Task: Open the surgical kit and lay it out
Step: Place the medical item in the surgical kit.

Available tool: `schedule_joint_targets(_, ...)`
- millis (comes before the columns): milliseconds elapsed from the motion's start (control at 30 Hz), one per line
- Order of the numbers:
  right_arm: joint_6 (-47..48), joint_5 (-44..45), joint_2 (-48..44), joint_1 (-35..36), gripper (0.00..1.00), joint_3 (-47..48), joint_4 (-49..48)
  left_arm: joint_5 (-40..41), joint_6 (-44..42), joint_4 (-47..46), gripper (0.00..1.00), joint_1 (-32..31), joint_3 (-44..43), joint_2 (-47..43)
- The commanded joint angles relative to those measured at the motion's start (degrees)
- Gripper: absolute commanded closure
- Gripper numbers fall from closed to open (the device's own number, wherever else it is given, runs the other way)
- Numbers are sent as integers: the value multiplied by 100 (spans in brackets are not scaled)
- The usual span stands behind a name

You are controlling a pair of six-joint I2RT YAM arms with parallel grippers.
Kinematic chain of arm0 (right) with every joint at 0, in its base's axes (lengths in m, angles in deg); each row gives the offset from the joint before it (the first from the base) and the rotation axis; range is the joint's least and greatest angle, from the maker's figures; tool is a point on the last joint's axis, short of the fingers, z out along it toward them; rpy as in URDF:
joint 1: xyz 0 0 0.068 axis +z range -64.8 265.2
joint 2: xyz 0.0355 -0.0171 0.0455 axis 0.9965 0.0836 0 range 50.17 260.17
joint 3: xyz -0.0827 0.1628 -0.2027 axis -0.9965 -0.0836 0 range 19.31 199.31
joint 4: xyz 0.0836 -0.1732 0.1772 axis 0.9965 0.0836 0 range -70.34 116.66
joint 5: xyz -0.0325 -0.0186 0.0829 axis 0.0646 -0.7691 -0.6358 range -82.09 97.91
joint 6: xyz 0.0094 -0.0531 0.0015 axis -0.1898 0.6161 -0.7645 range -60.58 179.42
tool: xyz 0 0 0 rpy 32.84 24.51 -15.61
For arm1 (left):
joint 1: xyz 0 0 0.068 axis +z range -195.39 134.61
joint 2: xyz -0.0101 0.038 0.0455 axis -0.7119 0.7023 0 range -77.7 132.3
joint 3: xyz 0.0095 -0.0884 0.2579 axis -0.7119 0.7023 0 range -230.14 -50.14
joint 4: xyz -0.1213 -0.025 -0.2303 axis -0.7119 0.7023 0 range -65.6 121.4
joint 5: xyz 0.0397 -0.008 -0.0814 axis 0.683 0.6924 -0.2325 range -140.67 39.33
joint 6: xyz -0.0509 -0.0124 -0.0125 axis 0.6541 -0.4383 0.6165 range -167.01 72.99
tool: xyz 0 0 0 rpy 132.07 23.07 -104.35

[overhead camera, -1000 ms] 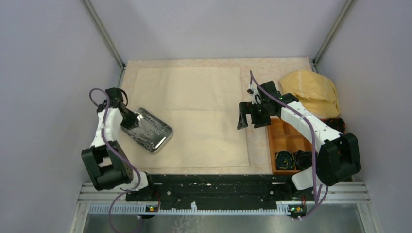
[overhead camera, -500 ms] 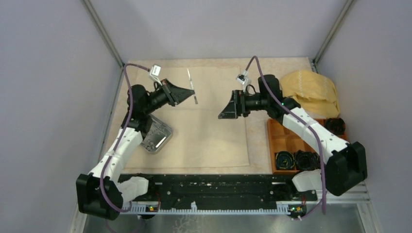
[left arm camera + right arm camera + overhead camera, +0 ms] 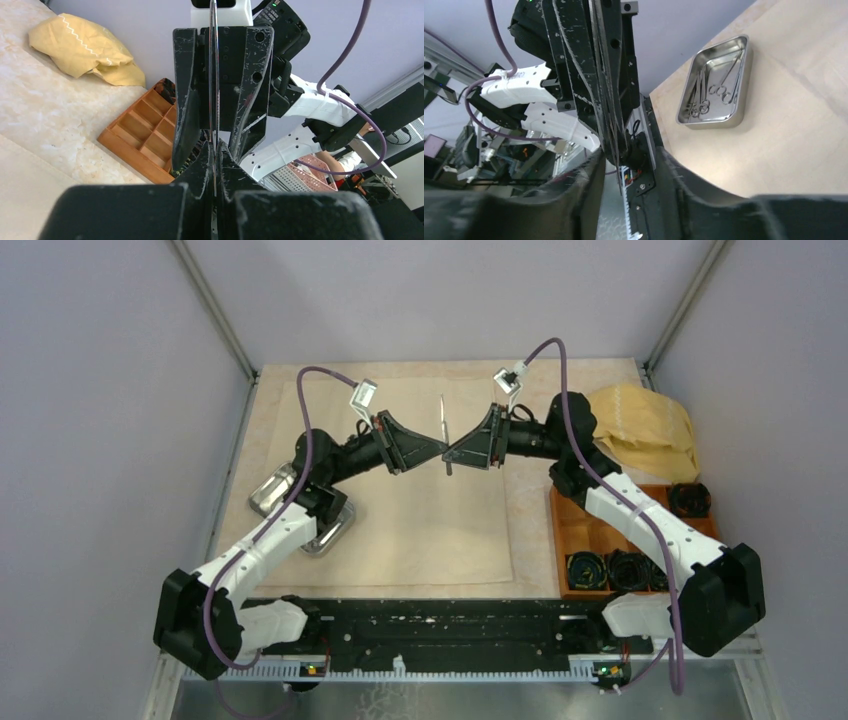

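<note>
— From above, where do you stand?

— My left gripper [image 3: 432, 448] and right gripper [image 3: 458, 452] meet tip to tip in the air, with the tweezers [image 3: 443, 415] level between them. Directly below both lies the cream cloth sheet [image 3: 420, 520], spread flat. The steel tray [image 3: 336, 530] sits at the sheet's edge, behind my left gripper and partly under that arm.

— And the left wrist camera?

— My left fingers [image 3: 197, 172] are pressed together on the tweezers, which run level from them into the slot of the right gripper facing me. Beyond it, off to the left, are the mustard-yellow cloth [image 3: 85, 47] and the orange compartment box [image 3: 140, 135]. Neither belongs to the kit.

— The right wrist?

— My right fingers [image 3: 584, 200] are spread, with a gap on each side of the steel, so I judge they have not clamped. Past the left gripper, off to the right, the tray holds ring-handled scissors [image 3: 719, 85] and other slim tools.

— How far along?

— The sheet is open, so I'd call the opening done. I see no tool laid on the cloth. The tweezers look to be mid-handover, and the tray's contents are not yet set out.
</note>
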Motion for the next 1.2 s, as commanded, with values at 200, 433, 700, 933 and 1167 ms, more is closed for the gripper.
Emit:
schedule_joint_targets(200,71,-45,-109,99,100,-99,-559,222,-550,-179,100,-145,-116,-26)
schedule_joint_targets(433,3670,1073,-222,224,100,-307,2343,2754,-1624,3885,24,251,-392,-985)
schedule_joint_targets(700,7290,3375,276,1605,100,-231,5031,7041,-1217,7601,14,418,-835,-2640)
schedule_joint_targets(933,7357,3552,871,2763,100,-445,5168,7444,-1386,7627,14,417,-826,-3126)
schedule_joint_targets(1167,7403,3953,1353,2932,100,-474,4903,6993,-1387,7504,15,417,-826,-2775)
